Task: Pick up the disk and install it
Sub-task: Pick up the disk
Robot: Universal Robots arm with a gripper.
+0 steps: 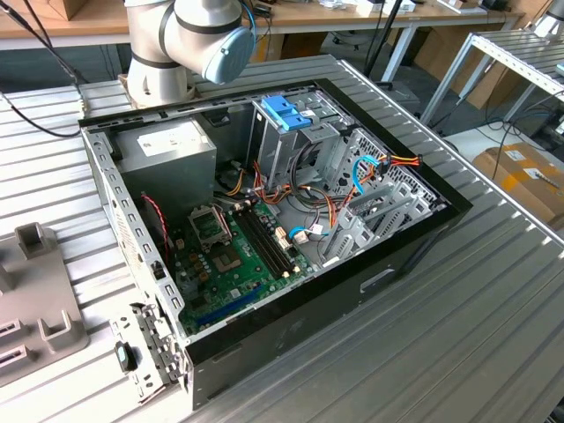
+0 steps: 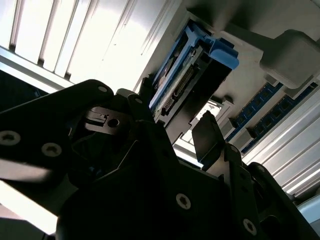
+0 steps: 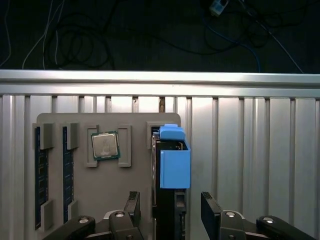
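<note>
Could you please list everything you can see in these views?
table: one, silver ribbed metal, under everything.
tray: one, grey, on the table.
disk: one, dark with light-blue rail, on edge in the tray.
processor chip: one, silver, tray recess.
memory sticks: two, blue, tray slots.
computer case: one, black, open, on the table.
power supply: one, grey, inside the case.
motherboard: one, green, case floor.
gripper: one, black, open, fingers either side of the disk.
</note>
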